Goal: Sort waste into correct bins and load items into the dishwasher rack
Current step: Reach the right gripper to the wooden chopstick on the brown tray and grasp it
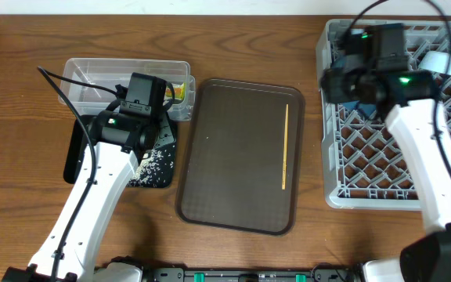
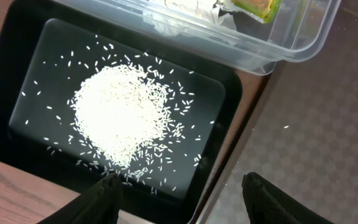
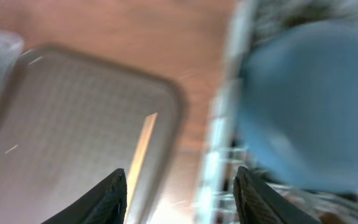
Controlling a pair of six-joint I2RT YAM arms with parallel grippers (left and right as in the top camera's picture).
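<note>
Waste sorting looks complete: the rice [image 2: 120,115] is heaped in the black tray [image 2: 17,62], and the tissue [image 2: 185,9] and wrapper [image 2: 257,6] are in the tub [image 2: 291,43]. A blue bowl and white cups sit in the rack [image 1: 366,149]. The chopsticks [image 1: 285,146] lie on the brown tray [image 1: 233,157], apparently the last item to load, and the plate cannot be picked out. The left gripper [image 2: 179,186] hangs over the black tray's far right part, spread and empty, while the right gripper [image 3: 180,180], blurred, hovers by the rack's edge, likewise spread and empty.
</note>
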